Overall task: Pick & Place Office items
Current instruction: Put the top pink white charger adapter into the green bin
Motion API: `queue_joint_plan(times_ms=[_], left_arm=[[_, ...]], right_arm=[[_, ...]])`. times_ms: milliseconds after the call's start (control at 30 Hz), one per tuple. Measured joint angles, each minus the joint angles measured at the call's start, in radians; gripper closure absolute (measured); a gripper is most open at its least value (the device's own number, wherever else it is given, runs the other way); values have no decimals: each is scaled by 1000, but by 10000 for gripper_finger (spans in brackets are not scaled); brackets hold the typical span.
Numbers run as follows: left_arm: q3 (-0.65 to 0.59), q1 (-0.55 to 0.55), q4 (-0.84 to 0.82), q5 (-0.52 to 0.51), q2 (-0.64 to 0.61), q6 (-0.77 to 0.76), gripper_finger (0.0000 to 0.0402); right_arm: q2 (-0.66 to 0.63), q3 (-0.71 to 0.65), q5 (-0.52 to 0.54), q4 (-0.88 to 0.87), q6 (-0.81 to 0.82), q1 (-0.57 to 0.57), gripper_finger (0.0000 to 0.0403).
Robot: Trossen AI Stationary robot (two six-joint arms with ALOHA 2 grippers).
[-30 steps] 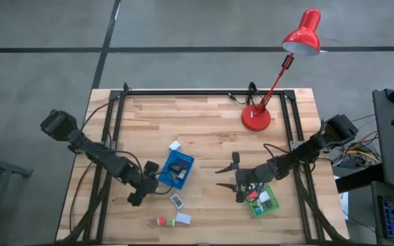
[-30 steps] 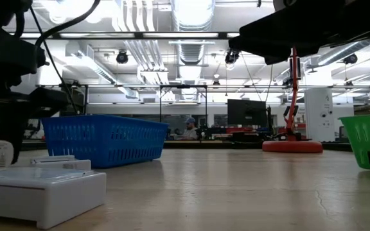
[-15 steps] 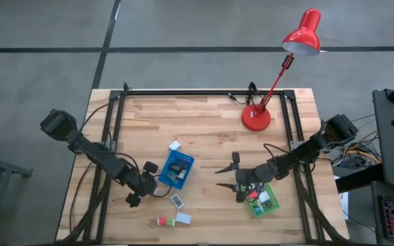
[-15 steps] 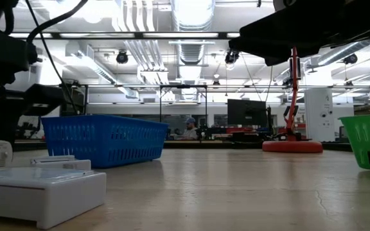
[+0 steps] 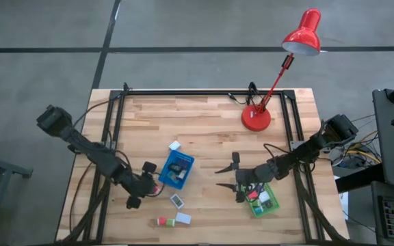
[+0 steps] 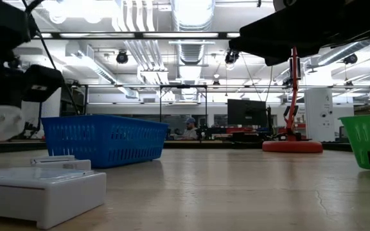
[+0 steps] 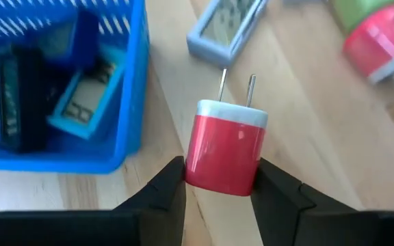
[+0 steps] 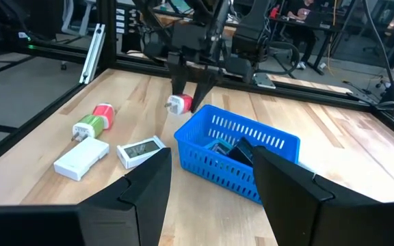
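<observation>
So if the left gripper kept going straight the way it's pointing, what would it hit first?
Probably the pale grey calculator-like item lying on the table. The left gripper holds a red plug adapter whose prongs aim at it, beside the blue tray. Depth is unclear; it might meet bare wood first.

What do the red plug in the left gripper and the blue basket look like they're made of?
Red plug, held in the left gripper: looks like smooth, slightly glossy plastic with a pale end cap and two thin prongs that look like metal. Blue basket: probably moulded plastic, judging by its uniform colour and slotted lattice walls.
</observation>
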Motion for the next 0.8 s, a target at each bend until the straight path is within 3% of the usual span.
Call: queue_joint_plan(times_ms=[600,800], left_arm=[[-150,-6,462,-171,-179,200,274],[-196,-2,652,-179,-187,289,274]], right_arm=[[0,0,0,1,-1,0,202],[0,0,0,5,-1,0,202]])
